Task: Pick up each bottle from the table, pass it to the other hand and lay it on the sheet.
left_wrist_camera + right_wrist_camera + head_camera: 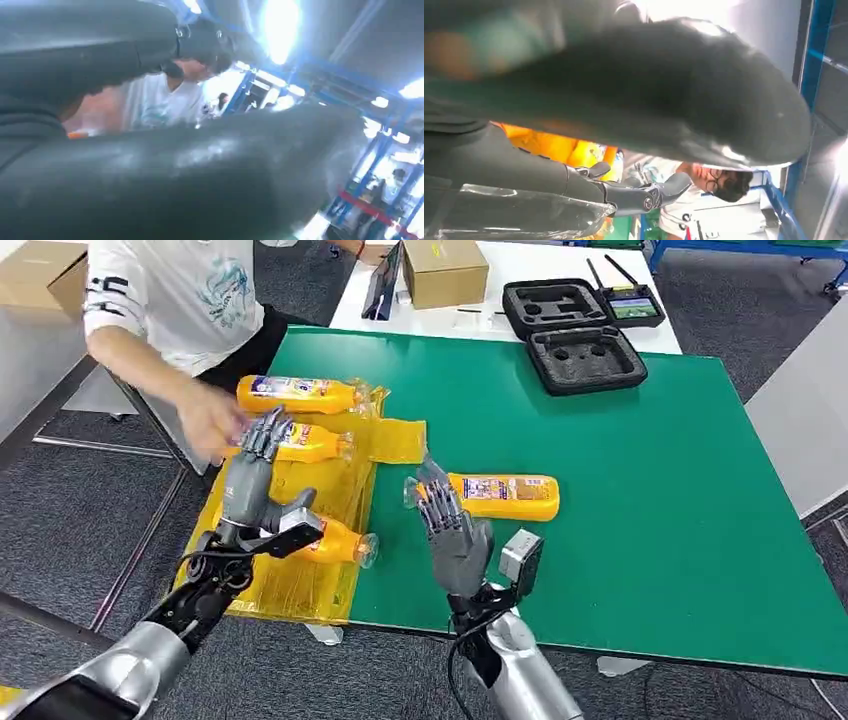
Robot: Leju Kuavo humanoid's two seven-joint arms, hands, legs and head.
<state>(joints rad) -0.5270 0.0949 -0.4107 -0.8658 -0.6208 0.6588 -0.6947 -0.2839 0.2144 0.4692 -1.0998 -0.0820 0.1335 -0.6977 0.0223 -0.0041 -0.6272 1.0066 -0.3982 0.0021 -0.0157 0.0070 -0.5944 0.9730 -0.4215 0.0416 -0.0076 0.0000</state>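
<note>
Just beyond the right hand point(452, 530) — fingers apart, holding nothing — a yellow bottle point(497, 496) on its side.

My work surface was a green table point(640, 490). Directly on it lay a yellow sheet point(345, 490) at the left edge, one orange bottle point(500, 496) on its side just beside the sheet, and a black foam-lined case point(585, 360) at the far edge. Three more bottles rested on the sheet.
</note>
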